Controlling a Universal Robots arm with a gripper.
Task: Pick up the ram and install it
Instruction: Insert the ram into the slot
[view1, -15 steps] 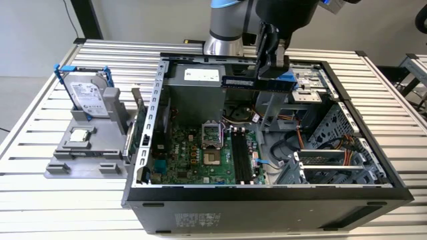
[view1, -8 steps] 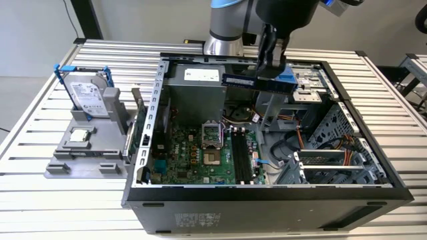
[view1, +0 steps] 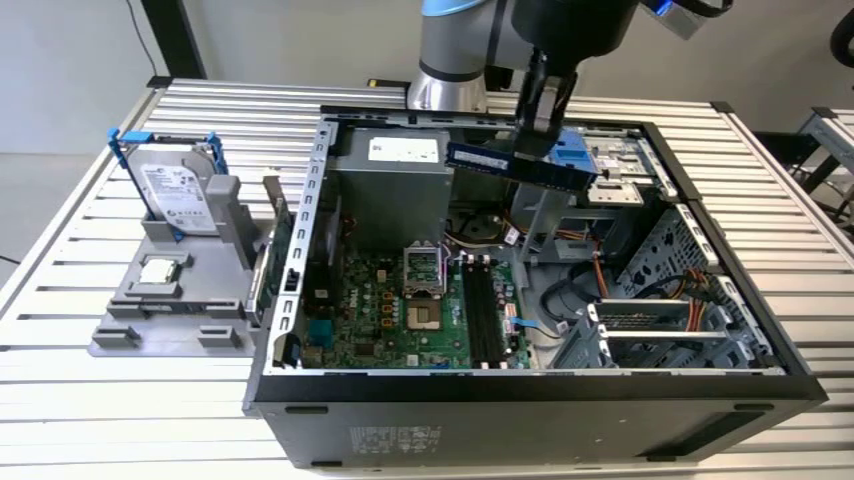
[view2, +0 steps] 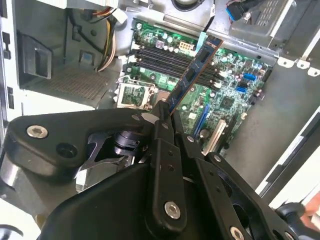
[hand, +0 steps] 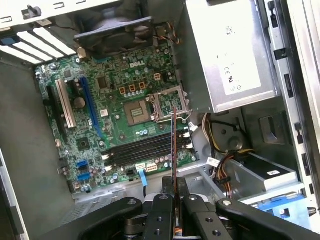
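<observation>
My gripper (view1: 534, 140) hangs above the open computer case (view1: 534, 385), shut on the ram (view1: 521, 165), a long thin dark board held roughly level high over the case's back half. In both wrist views the ram (view2: 197, 70) (hand: 173, 145) sticks out from between the black fingers (view2: 162, 125) (hand: 161, 215), edge-on in the first wrist view. Below lies the green motherboard (view1: 360, 310) with its black memory slots (view1: 483, 310) (view2: 167, 57) (hand: 137, 150), well apart from the stick.
A grey stand (view1: 174, 320) on the exterior view's left holds a silver hard drive in a blue frame (view1: 174, 185) and a small square chip (view1: 160, 268). Inside the case are the power supply (view1: 387, 180), the processor socket (view1: 424, 268), cables and drive bays (view1: 654, 320).
</observation>
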